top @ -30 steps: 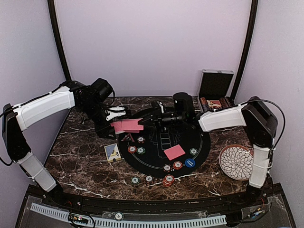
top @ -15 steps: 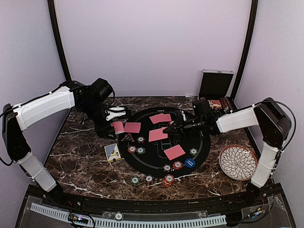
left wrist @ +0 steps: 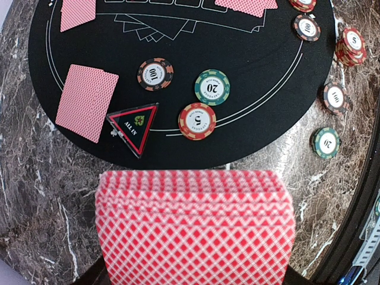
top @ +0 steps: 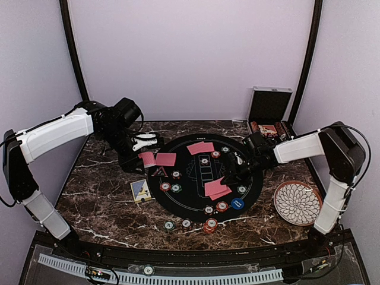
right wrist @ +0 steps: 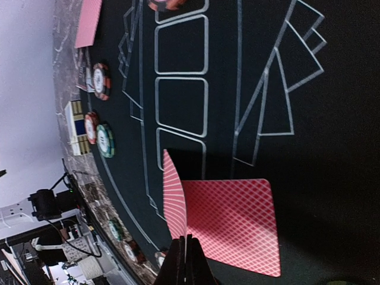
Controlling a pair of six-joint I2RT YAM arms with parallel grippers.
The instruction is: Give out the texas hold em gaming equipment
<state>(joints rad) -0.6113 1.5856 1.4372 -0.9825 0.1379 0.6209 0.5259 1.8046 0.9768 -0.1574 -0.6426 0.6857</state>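
Note:
My left gripper [top: 141, 154] hovers at the left rim of the round black mat [top: 255, 178], shut on a fanned deck of red-backed playing cards [left wrist: 195, 228] that hides its jaws. My right gripper [right wrist: 185, 252] is shut on the edge of one red-backed card [right wrist: 174, 193], held on edge just above a card lying flat [right wrist: 234, 222] at the mat's front right. More cards lie at the mat's back [top: 200, 148] and left [left wrist: 86, 101]. Striped poker chips [left wrist: 197, 120] and a triangular marker [left wrist: 134, 123] sit beyond the deck. A blue button [top: 237, 203] rests near the front rim.
An open silver case [top: 268, 113] stands at the back right. A white patterned plate [top: 295, 202] lies to the right of the mat. A small card box [top: 141, 190] is off the mat's left edge. Several chips [top: 209, 225] lie on the marble in front.
My right gripper drew a card from the deck at the left and carried it across the mat to the front right, down over the flat card. The left arm stayed put.

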